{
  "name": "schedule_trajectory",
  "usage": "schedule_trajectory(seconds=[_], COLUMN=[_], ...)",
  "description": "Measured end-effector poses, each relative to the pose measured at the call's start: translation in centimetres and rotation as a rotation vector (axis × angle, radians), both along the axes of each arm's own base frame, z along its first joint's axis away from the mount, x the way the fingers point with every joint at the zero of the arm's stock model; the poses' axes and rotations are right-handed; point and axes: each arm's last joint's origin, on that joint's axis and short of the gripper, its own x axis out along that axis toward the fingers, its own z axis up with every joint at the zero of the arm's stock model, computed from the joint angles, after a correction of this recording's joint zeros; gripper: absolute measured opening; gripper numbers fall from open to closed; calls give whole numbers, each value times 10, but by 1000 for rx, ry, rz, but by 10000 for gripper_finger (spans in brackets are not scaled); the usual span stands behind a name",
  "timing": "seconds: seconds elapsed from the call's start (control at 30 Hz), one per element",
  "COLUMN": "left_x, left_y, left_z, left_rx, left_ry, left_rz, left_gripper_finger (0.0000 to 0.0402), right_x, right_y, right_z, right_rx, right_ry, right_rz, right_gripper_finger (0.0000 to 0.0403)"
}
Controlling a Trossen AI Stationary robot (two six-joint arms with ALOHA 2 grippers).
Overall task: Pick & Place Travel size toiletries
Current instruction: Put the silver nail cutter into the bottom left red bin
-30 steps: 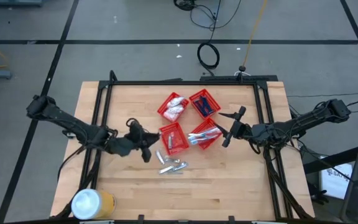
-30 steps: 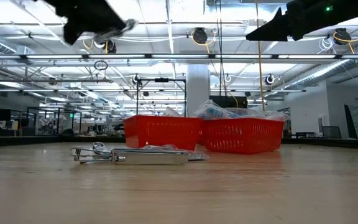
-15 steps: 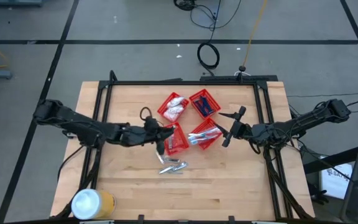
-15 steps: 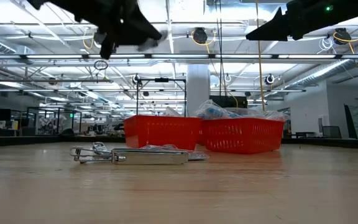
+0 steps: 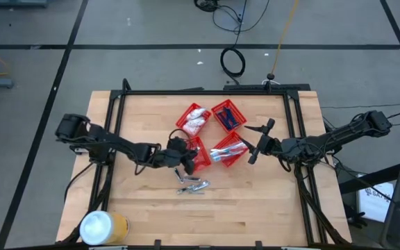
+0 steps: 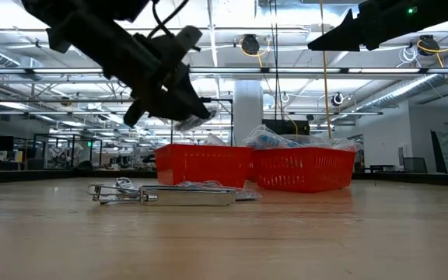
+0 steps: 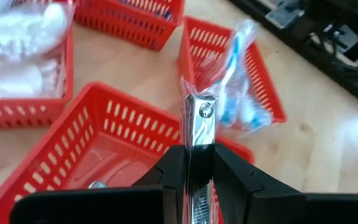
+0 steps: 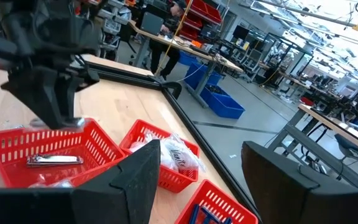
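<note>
While the left claw [image 7: 191, 171] hung over the near red basket [image 7: 114, 146], its fingers [image 7: 235, 174] were clenched on a metal nail clipper in a clear wrapper [image 7: 199, 121], the clipper standing up between the pads. In the low view the same claw [image 6: 179, 105] sat above that basket's [image 6: 202, 165] rim, clear of it, with the wrapped piece [image 6: 194, 120] at its tip. From above, the left claw [image 5: 180, 154] was over the basket [image 5: 196, 158] in the front-left of a cluster of four. One nail clipper [image 8: 55, 160] already lay on that basket's floor.

Beside it, the front-right basket [image 5: 229, 151] held wrapped toothbrushes [image 7: 232, 93]. The back-left basket [image 5: 194, 119] held white sachets [image 7: 17, 37]; the back-right one [image 5: 228, 115] held dark blue items [image 5: 230, 118], too small to name.

Loose metal clippers [image 5: 194, 185] lay on the tabletop [image 5: 255, 208] just in front of the baskets, touching one another.

The right claw [image 5: 257, 142] hovered released, fingers spread, just right of the cluster. A yellow can with white lid [image 5: 103, 227] stood at the tabletop's front-left corner, well apart.
</note>
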Motion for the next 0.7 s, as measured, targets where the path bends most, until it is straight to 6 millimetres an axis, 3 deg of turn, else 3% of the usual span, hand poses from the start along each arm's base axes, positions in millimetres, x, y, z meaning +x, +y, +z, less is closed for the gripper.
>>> schedule_trajectory(seconds=[0.33, 0.7], left_x=[2, 2], left_y=[2, 2], left_z=[-7, -7], left_rx=[-19, -17], left_ry=[16, 22], left_rz=[14, 14], left_gripper_finger=[40, 60], right_x=[0, 0], right_y=[0, 0], right_z=[0, 0], right_rx=[1, 1], right_ry=[-1, -1], right_rz=[0, 0], right_gripper_finger=[212, 212])
